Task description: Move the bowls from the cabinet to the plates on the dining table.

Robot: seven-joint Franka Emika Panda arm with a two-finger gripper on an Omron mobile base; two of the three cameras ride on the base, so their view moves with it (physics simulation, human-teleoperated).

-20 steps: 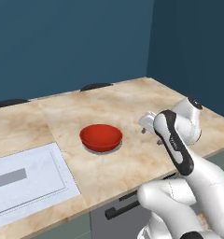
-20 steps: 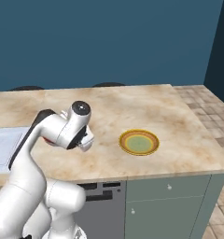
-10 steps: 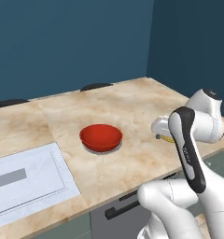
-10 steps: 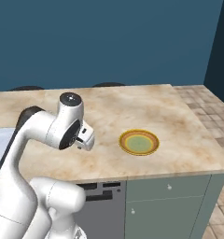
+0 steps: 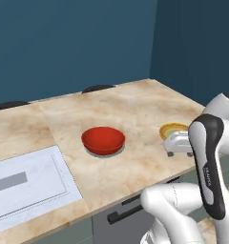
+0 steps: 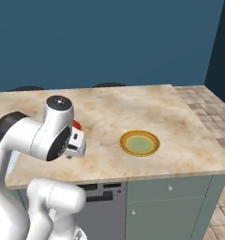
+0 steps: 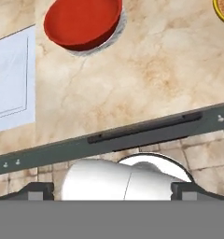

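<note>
With our gripper (image 7: pixel 112 189) spread wide and empty, the glossy red bowl (image 5: pixel 103 139) sits on its greyish plate (image 7: pixel 115 35), and we risk swinging the arm into it while retreating over the marble-patterned dining table (image 5: pixel 135 109).

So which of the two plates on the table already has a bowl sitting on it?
The greyish plate, under the red bowl. The yellowish plate nearer the table's end sits bare.

A pale grey sink (image 5: pixel 26 183) sits in the counter; dark chair backs (image 5: pixel 97 88) stand behind.
</note>
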